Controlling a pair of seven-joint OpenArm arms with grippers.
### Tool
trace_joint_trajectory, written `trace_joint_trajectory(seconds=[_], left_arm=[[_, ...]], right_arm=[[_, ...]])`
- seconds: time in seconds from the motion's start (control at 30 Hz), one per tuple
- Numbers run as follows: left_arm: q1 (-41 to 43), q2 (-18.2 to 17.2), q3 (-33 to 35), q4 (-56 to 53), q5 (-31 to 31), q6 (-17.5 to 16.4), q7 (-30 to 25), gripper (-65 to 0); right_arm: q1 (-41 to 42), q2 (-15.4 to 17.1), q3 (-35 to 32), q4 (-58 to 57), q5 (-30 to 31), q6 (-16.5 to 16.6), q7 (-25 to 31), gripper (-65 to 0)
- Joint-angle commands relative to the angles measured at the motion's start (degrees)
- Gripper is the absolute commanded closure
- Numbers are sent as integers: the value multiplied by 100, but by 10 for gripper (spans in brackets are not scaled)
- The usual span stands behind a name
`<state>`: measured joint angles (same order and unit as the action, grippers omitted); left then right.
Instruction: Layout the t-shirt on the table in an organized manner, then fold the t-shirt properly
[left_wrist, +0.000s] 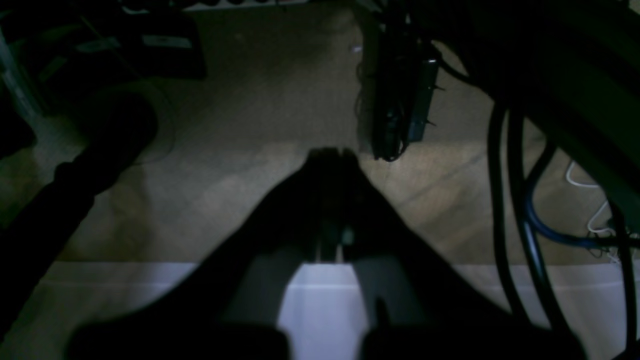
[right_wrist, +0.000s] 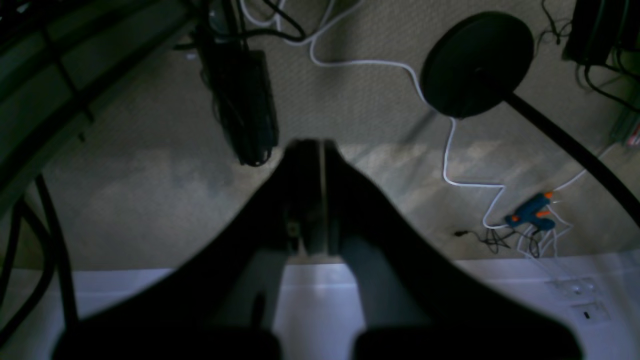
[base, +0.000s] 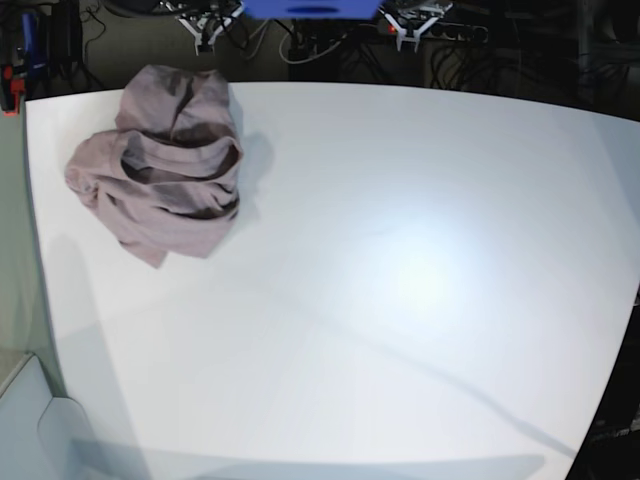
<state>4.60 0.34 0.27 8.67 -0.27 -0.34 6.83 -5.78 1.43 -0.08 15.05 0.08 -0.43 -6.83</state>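
T-shirt (base: 165, 160) crumpled on table's (base: 400, 300) far-left corner

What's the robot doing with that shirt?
Nothing yet. The t-shirt lies crumpled in a heap at the far left corner of the white table. Neither arm is near it. The left gripper and right gripper are both shut and empty, pointing at the carpeted floor past the table's edge.
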Motion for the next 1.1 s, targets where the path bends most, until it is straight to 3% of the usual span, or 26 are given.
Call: trace_joint_trajectory(seconds=[0.0,1.07], left_arm=[[37,6,12,8,23,65,-19,-1],[54,-3,12,8,23,65,-28,-1]], right_arm=[[-50,19,12,12,23,73,28,0],[-147,19,21,20,23,73,37,0]])
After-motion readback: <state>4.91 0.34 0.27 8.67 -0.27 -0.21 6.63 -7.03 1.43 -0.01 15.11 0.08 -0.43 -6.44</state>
